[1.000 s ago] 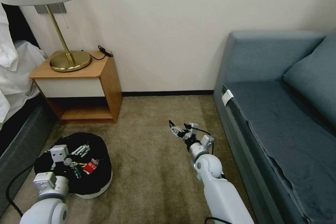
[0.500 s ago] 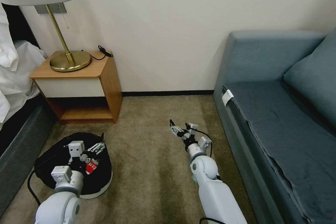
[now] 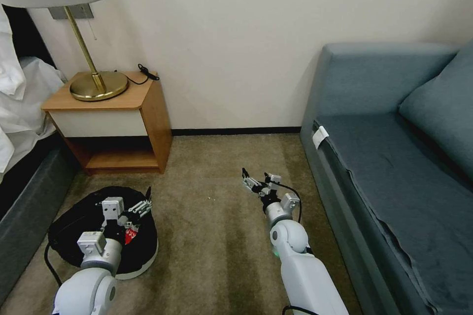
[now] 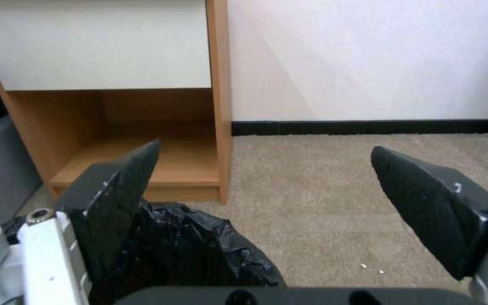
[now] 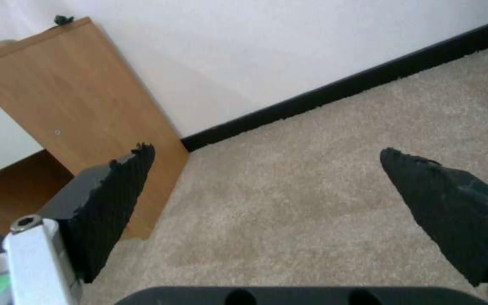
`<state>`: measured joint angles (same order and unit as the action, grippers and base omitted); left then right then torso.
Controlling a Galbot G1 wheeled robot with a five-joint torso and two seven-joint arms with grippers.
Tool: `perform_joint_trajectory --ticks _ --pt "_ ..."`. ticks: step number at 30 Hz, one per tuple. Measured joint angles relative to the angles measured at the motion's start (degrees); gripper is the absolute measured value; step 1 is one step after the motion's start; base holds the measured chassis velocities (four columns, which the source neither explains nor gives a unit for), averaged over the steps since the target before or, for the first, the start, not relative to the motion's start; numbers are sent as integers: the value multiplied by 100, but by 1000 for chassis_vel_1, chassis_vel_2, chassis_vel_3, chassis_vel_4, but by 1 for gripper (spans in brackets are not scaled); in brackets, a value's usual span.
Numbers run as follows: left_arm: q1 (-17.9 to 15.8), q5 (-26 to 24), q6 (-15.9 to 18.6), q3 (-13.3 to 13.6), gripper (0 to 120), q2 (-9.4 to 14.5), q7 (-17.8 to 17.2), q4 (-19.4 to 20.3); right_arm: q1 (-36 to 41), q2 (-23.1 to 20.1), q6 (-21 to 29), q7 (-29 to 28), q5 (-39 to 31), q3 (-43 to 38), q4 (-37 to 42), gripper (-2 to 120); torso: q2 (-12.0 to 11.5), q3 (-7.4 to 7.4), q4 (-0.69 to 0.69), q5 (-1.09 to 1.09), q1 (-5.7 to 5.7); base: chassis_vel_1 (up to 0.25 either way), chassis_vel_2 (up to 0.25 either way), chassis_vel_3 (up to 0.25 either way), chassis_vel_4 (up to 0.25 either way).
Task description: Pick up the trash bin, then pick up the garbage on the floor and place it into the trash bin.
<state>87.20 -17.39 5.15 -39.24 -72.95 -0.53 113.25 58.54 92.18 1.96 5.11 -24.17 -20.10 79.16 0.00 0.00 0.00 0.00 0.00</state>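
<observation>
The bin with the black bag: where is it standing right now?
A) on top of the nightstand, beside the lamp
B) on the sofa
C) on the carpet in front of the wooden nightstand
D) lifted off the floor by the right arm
C: the bin rests on the carpet just before the nightstand, with the open left gripper over its far rim and the right gripper off to the side over bare carpet.
</observation>
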Motion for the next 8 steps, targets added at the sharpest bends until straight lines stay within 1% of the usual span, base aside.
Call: perform_joint_trajectory --ticks 8 --pt "2 2 2 -4 100 -2 -2 -2 0 -2 2 3 -3 3 0 100 0 0 0 0 0 0 0 0 0"
